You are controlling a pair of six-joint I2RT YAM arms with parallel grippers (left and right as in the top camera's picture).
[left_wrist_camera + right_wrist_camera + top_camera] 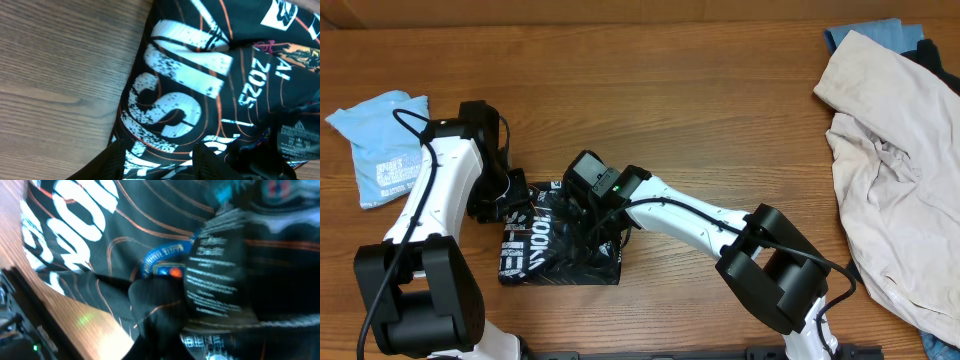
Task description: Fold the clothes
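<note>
Item: black printed shirt (558, 250), bunched into a rough square at the middle of your tabletop (670, 90). Your left gripper (512, 203) sits at its left edge; your right gripper (588, 220) is down on its upper middle. Neither wrist view lets you tell whether either set of jaws is apart or clamped on cloth. Item: folded light-blue garment (382, 145), far left. Item: beige garment (895, 170), heaped far right.
</note>
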